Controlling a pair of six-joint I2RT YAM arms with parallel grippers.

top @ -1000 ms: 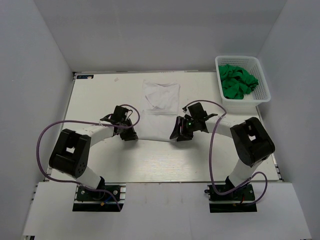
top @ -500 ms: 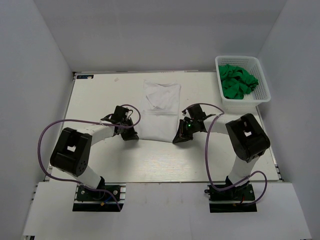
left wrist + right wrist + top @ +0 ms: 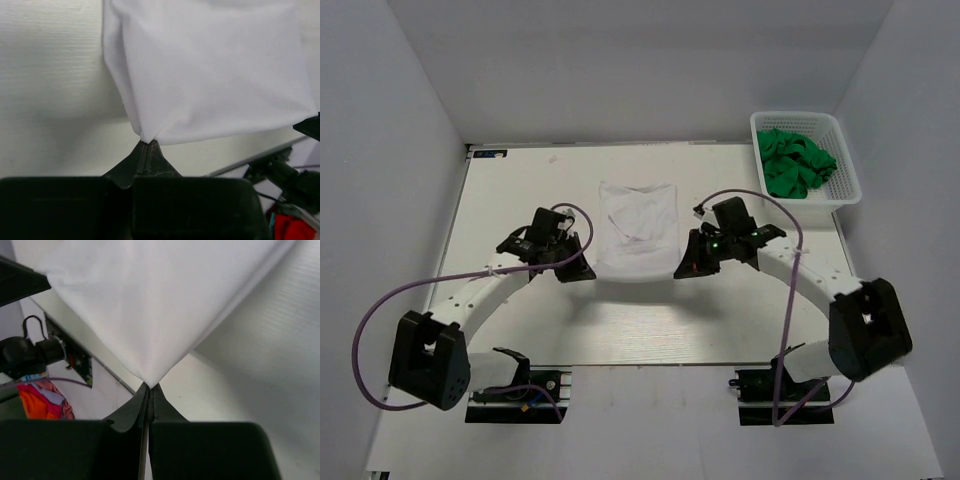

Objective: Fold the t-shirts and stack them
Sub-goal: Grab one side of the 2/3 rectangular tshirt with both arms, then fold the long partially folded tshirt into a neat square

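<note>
The flat white table [image 3: 510, 190] is carrying everything. The two black-and-white arms are holding their grippers higher over it than a second ago, with their elbows wider apart and their grippers still over roughly the same spots.

The white plastic lattice basket [image 3: 850, 192] is sitting unmoved at the table's far right corner. The crumpled bright green t-shirts [image 3: 795, 165] inside it are waiting untouched.

The plain white t-shirt [image 3: 636, 225] is lying at the middle of the table, slightly towards the far edge. It is covering less of the surface than it did a second ago. Its near hem is no longer lying flat. It is hanging in a shallow sag between the two grippers, and the wrist views are showing a shadow under the lifted cloth [image 3: 210, 70].

The left gripper [image 3: 584, 270] was partly apart at the shirt's near left corner a second ago. Now its jaws are pressing together on that corner, and the cloth is fanning out from the pinch [image 3: 149, 146]. The right gripper [image 3: 682, 268] is doing the same at the near right corner, with its jaws clamped on a point of fabric [image 3: 150, 387].

In my judgement, both grasps are now holding and the first fold of the white shirt is beginning, with the near hem probably heading over towards the collar end. The far part is resting on the table, so the two corners need to be travelling level to keep the fold square. Stacking is not yet starting.
</note>
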